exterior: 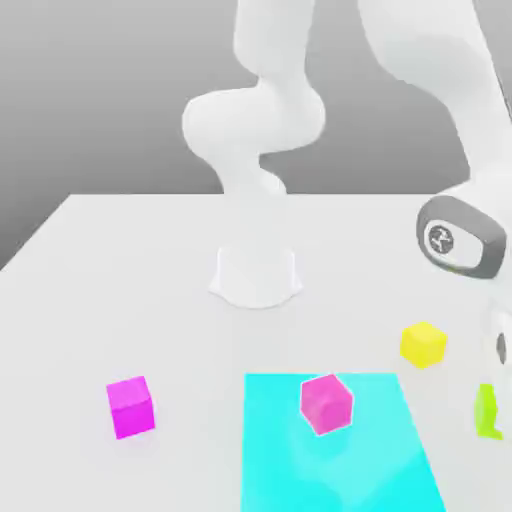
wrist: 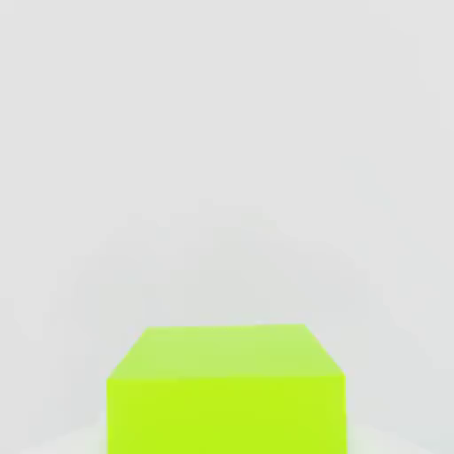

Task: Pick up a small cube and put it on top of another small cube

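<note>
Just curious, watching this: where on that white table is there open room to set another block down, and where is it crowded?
Widest bare stretch: the table from the magenta cube back to the arm's base. Crowded: the exterior view's right, where the cyan mat with its pink cube, the yellow cube and lime cube cluster.

No readable text, only a small round emblem on the arm's grey joint cap point(exterior: 441, 238)

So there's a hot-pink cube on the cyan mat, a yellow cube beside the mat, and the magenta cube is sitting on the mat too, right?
Not quite. The magenta cube sits on the bare white table, off the mat toward the exterior view's left. The exterior view shows it. The rest holds: the hot-pink cube is on the cyan mat, and the yellow cube is beside it.
</note>
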`<state>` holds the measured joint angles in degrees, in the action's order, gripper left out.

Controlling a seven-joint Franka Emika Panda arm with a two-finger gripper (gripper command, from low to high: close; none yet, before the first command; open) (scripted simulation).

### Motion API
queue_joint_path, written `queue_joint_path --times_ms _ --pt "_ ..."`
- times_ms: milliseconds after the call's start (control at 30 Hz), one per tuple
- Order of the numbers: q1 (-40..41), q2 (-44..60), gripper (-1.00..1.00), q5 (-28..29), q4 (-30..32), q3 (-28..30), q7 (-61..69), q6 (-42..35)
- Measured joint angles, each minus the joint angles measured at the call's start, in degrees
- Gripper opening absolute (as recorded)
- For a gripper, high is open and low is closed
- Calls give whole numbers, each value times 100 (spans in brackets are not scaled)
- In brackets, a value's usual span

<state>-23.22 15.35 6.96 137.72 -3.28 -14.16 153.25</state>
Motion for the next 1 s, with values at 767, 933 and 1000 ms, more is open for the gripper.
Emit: queue_joint_path --times_ms 767,933,1000 --pt "2939 -1539 -100 -794 1959 2275 -1707 423" --pt "3039 -889 -100 -1431 1940 2053 -1255 1002" --pt "3082 -774 100 -1539 1940 1990 -1179 1104"
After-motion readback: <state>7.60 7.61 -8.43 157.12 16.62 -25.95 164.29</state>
